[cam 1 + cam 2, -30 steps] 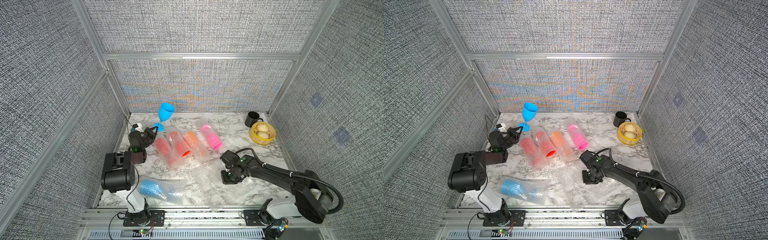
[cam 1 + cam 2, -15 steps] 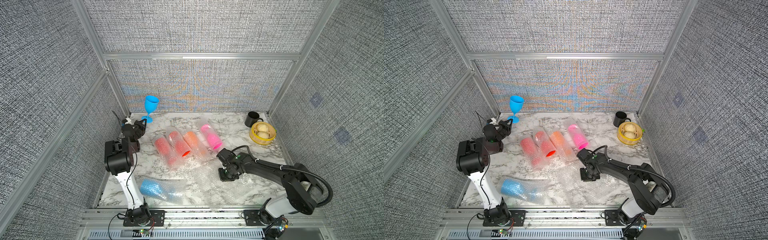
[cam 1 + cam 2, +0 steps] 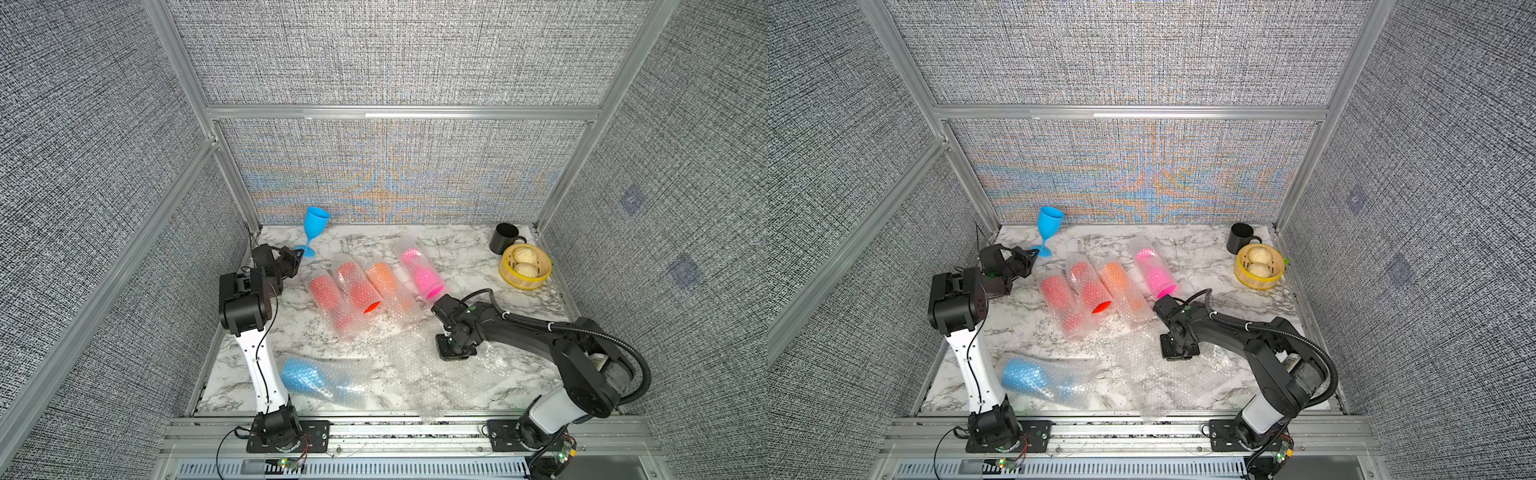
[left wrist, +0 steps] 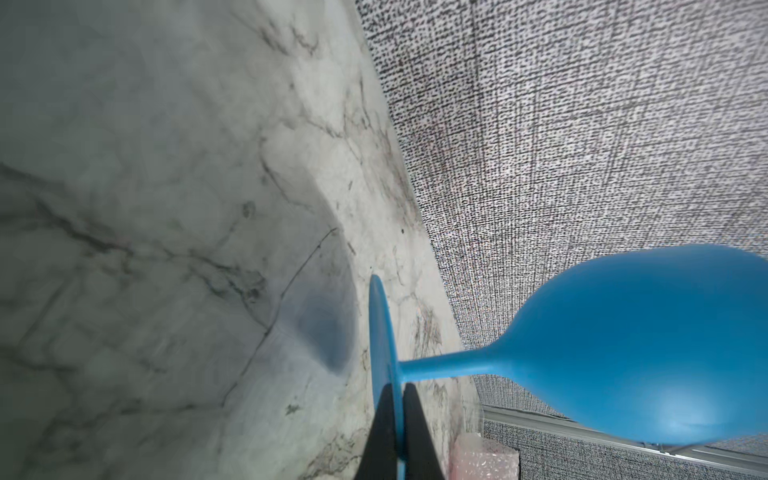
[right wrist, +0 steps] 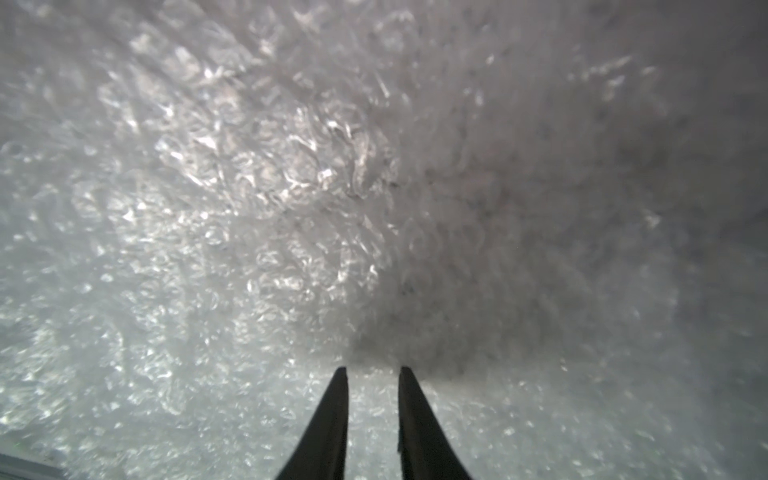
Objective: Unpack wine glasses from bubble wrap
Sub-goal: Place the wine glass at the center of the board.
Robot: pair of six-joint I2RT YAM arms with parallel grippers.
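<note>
Black mug (image 3: 503, 238), bamboo steamer (image 3: 525, 268) of buns, marbled tabletop (image 3: 465, 249)

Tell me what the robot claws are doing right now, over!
Left claw shut on blue goblet foot, goblet upright, far-left corner. Right claw slightly apart over loose bubble wrap. Five goblets still wrapped. Nothing blocking.

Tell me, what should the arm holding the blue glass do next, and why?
Probably lower it a little and let go. The left gripper pinches the foot of the blue glass, which is upright at the back of the table, out of its wrap. In the left wrist view the foot seems slightly off the table, so opening now might tip it.
</note>
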